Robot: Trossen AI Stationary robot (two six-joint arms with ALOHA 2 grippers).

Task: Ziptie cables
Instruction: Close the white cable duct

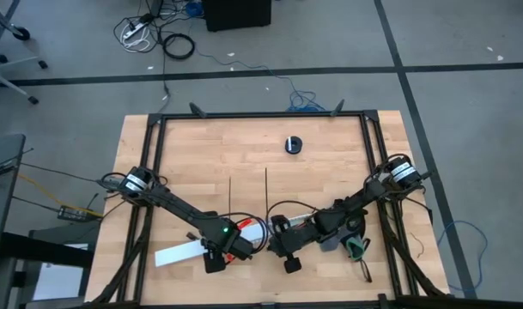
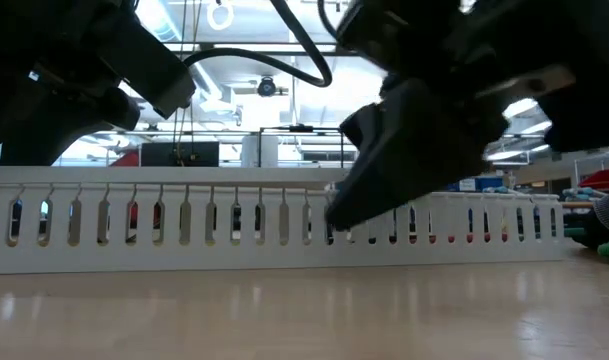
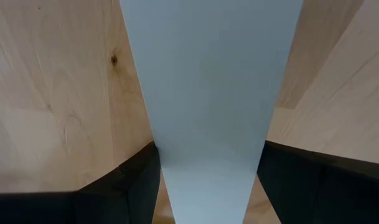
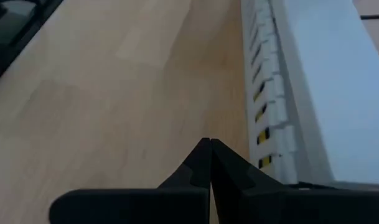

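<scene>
Left gripper (image 3: 208, 186) clamps the white slotted channel (image 1: 179, 252); right gripper (image 4: 209, 163) pinched empty beside it. Cables (image 1: 248, 225) lie in the channel, zipties (image 1: 266, 190) untouched behind. Risk: channel pivots, spilling wires.

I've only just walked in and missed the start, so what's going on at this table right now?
The left gripper is closed around the long white slotted channel near the table's front edge, fingers either side of it. The right gripper sits shut beside the channel, holding nothing. Coloured cables show through the channel's slots. Two black zipties lie untouched mid-table, so no tying has begun.
</scene>
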